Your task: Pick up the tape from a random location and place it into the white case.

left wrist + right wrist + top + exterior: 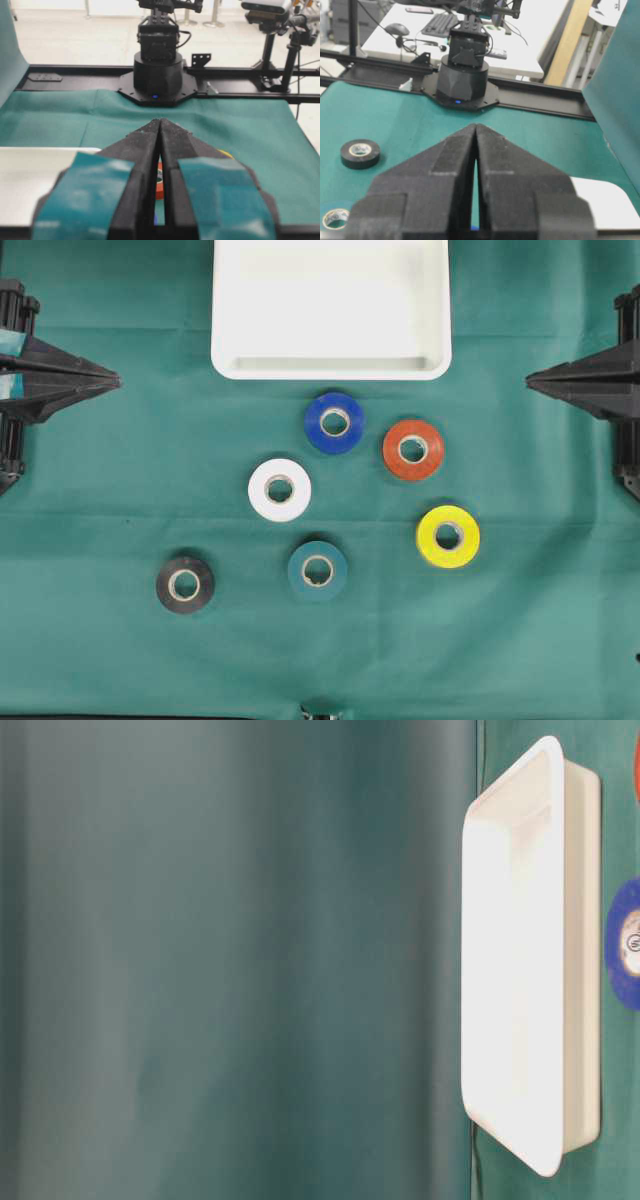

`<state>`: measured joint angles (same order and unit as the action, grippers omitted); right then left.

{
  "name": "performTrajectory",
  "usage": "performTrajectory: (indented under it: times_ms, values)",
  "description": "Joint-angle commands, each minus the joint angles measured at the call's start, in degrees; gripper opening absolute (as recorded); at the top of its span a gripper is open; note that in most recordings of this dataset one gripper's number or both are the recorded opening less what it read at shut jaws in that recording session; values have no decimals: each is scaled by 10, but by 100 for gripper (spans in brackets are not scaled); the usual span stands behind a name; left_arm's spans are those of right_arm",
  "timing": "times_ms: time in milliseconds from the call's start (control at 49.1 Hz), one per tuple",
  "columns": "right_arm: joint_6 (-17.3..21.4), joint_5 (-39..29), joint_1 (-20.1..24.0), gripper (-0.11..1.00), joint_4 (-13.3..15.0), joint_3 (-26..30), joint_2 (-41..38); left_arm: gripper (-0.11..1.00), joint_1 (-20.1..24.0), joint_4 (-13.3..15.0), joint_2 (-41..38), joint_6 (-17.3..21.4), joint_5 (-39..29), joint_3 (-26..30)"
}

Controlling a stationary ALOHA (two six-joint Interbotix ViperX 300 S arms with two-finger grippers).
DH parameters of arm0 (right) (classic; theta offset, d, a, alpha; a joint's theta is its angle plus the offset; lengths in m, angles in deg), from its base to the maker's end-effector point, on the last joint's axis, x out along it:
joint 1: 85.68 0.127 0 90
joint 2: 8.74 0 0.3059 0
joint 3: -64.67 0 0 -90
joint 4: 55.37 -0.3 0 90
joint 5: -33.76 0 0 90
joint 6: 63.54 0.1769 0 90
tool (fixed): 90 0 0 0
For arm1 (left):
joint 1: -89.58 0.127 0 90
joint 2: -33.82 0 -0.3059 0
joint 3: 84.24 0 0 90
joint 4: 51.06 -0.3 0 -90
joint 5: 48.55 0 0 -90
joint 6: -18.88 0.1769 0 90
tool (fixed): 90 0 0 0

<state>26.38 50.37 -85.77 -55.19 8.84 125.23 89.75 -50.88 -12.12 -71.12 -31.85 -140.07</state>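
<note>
Nothing is picked up yet, so the first step is judged to be waiting. Six tapes are laid flat on the green counter (100,660): blue (334,422), orange (413,449), white (279,489), yellow (448,536), teal (318,570) and black (185,584). The white case (330,368) is set at the far edge, just past the blue tape, with nothing in it. The left pincer (112,382) and right pincer (532,382) are held at the sides, both pressed tight with nothing between them. Next, one pincer likely needs to be spread wide and brought down over a tape.
</note>
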Motion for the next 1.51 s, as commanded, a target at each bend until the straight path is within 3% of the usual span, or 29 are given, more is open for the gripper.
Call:
performTrajectory:
  times_ms: [0, 733, 835, 936, 1038, 1160, 1303, 1486]
  values:
    - [-6, 4, -4, 0, 0, 6, -5, 1, -1, 3, 6, 0, 4, 12]
    - [-5, -62, -16, 0, 2, 19, -9, 2, -1, 4, 2, -2, -27, 15]
    - [-4, -72, -16, 0, 2, 22, -9, 12, -1, 4, 1, -2, -28, 15]
    - [-2, -73, -16, 1, 2, 23, -10, 39, -1, 4, 0, -1, -29, 15]
    - [9, -69, -16, 17, -1, 23, -9, 70, -1, 4, -4, -1, -30, 15]
    - [14, -69, -16, 55, 2, 22, -13, 96, -1, 4, -8, -1, -31, 15]
    - [15, -69, -16, 89, 2, 25, -22, 98, -1, 4, -8, -1, -36, 16]
    - [15, -69, -16, 92, 2, 25, -23, 98, -1, 4, -7, -1, -36, 18]
